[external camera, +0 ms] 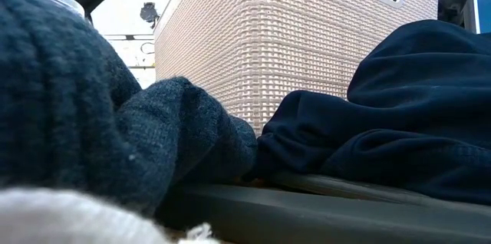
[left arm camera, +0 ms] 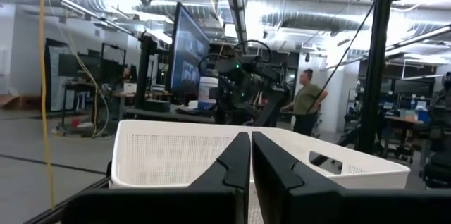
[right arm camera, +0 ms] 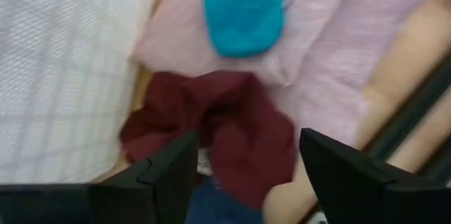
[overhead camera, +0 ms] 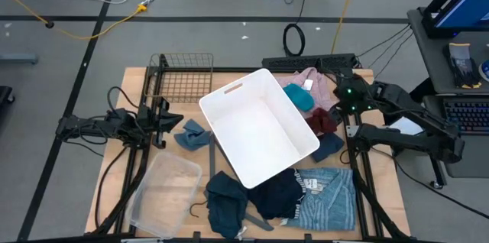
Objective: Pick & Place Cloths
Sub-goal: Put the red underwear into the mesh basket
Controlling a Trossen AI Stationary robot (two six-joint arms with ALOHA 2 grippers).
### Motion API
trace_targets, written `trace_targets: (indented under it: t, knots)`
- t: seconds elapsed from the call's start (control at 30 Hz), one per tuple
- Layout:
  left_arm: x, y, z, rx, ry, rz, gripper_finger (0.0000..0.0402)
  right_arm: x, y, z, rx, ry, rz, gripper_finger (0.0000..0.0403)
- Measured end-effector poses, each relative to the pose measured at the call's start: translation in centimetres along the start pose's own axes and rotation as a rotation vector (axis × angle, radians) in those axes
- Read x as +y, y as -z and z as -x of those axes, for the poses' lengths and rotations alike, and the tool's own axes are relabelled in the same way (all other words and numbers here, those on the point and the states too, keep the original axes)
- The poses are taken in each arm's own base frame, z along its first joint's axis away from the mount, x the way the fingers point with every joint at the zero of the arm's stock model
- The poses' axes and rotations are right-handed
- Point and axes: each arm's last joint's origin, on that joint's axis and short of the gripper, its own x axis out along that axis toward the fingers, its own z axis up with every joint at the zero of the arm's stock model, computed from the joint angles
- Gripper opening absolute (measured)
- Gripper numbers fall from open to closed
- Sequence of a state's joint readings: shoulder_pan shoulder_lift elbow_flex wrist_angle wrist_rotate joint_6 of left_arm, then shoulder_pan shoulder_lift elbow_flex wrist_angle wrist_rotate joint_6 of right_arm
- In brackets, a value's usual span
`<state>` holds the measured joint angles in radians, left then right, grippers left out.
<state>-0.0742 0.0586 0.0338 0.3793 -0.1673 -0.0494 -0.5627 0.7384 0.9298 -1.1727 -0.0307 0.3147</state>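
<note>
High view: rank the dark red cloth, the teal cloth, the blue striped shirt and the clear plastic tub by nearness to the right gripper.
From the right gripper, jaws open above the pile:
1. Dark red cloth, just beside it, at the white basket's right edge.
2. Teal cloth, on the pink fleece.
3. Blue striped shirt, table's front edge.
4. Clear plastic tub, far left front.

Open right hand (right arm camera: 243, 171) above the dark red cloth (right arm camera: 232, 136) (teal cloth (right arm camera: 243, 2) on pink fleece (right arm camera: 338, 55) beyond)
</note>
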Motion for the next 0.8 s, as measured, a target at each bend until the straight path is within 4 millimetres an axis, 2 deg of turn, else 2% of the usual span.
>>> trace_targets:
  t: [0.23,0.8]
  knots:
    - [0.0,-0.1,0.0,-0.013,0.000,0.004,0.0017,0.3,0.1,-0.9,0.111,-0.003,0.037,0.0273]
    - [0.0,-0.1,0.0,-0.015,-0.009,0.008,0.0017,1.0,-1.6,-4.8,0.276,0.120,-0.084,0.0274]
